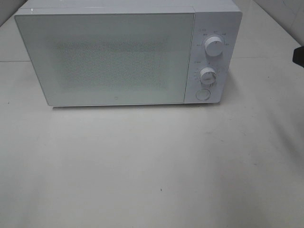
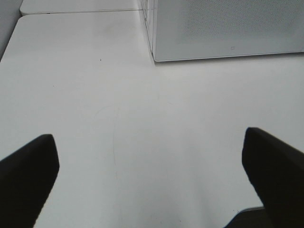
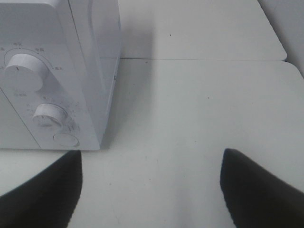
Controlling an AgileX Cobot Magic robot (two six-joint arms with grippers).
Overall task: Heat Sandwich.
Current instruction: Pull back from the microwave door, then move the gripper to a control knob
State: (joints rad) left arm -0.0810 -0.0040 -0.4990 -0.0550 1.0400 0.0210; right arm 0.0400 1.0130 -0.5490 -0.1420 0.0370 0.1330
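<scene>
One white microwave point(image 1: 128, 54) stands on the white table point(image 1: 152, 166), and it is the only container in sight. Its frosted door point(image 1: 104, 61) is shut and too cloudy to show the cavity. The sandwich appears in none of the three views, so I cannot tell whether it lies behind the door, nor how it looks.

Right of the door, the control panel carries an upper knob point(image 1: 214, 46), a lower knob point(image 1: 208, 74) and a round button point(image 1: 203, 94) beneath them.

The wrist views show the grippers. The left gripper point(image 2: 149, 152) hangs over bare table in front of the door's lower corner, its dark fingers point(image 2: 28, 171) spread wide with nothing between them. The right gripper point(image 3: 152, 161) is near the control panel's corner, its fingers point(image 3: 256, 190) likewise released and wide apart over the tabletop. The right wrist view also takes in the microwave's side wall and a seam point(image 3: 204, 59) between two tabletops. The high view alone shows the whole front.
</scene>
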